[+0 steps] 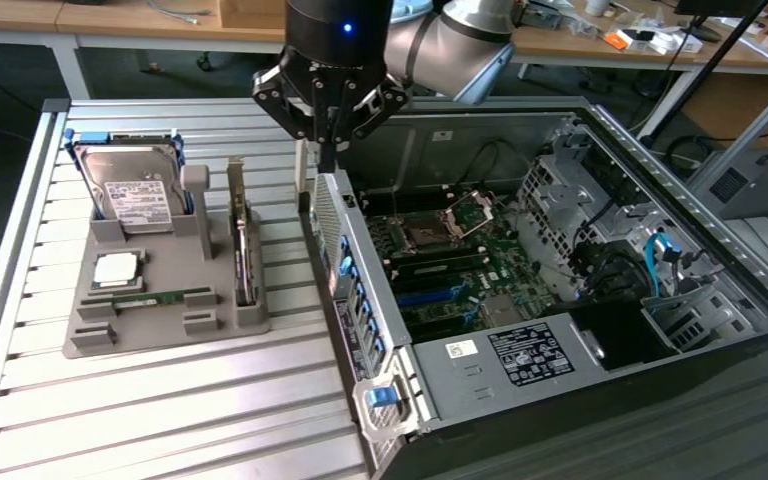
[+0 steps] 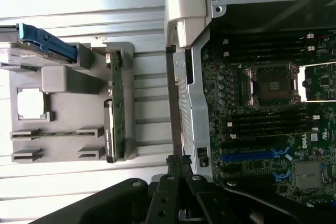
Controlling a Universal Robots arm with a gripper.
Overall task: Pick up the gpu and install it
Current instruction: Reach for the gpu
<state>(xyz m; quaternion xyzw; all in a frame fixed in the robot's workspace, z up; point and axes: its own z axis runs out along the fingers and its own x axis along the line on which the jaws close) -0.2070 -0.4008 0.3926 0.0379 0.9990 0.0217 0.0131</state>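
One gripper (image 1: 329,148), black and angular, hangs over the perforated metal wall of the case (image 1: 335,215). Its jaws are pressed together with nothing between them. The gpu (image 1: 240,240) stands on edge in a slot of the holder (image 1: 157,335), a grey moulded block, and is apart from the gripper. It is a thin, flat green card, and in the wrist view a dark cooler shows on one face. The holder lies on a ribbed aluminium table (image 1: 157,430), just beside the case. Also in the holder, a silver drive (image 1: 131,195) with a white label leans in a blue frame. A square, shiny CPU (image 1: 117,268) sits in a recess, and a narrow green RAM stick (image 1: 157,296) stands on its long edge near it. Inside the open case lies the green motherboard (image 1: 458,265), with a square metal-framed socket and long dark slots.
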